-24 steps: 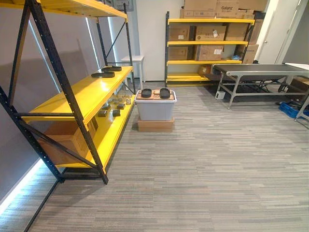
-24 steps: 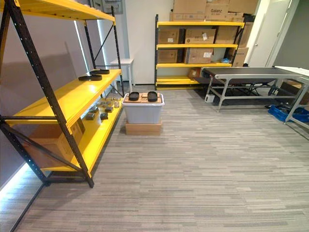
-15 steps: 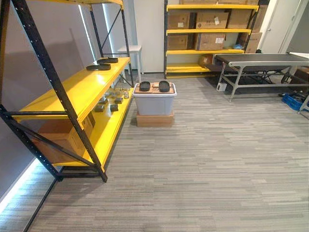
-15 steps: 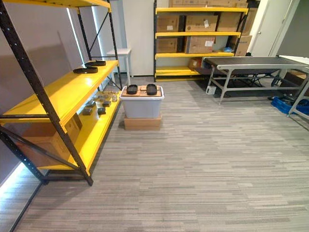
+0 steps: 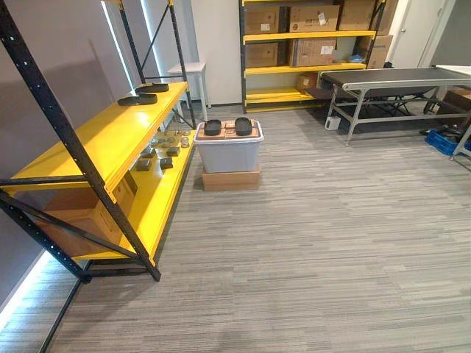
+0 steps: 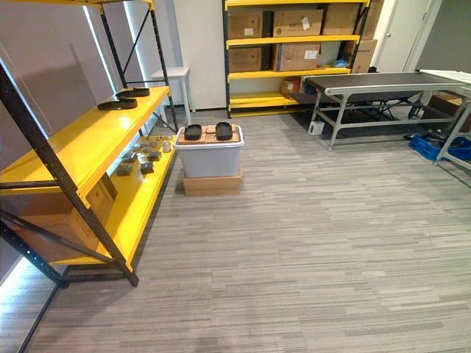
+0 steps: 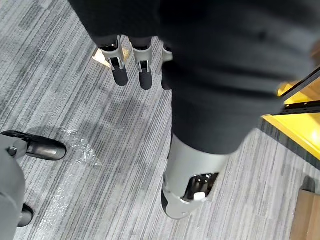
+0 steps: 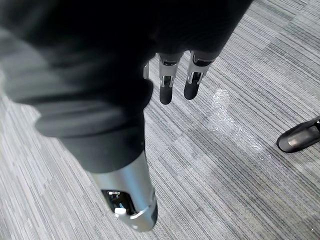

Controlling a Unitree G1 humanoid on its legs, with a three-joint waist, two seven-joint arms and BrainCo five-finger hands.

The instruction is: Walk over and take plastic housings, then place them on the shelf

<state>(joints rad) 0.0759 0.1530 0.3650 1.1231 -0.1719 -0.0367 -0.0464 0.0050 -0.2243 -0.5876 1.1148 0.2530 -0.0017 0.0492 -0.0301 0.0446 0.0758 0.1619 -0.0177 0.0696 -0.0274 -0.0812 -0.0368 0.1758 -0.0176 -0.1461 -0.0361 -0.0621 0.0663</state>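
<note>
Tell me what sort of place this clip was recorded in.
Probably a storeroom or small warehouse: a yellow steel rack stands along the left wall, a second rack at the back carries cardboard boxes, and a conveyor table stands on the grey carpeted floor.

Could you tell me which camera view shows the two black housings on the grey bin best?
The left eye view: the two black housings lie side by side atop the grey bin, unobstructed and nearest the picture's middle. The right eye view shows the same pair, further left. Both wrist views face the carpet.
</note>
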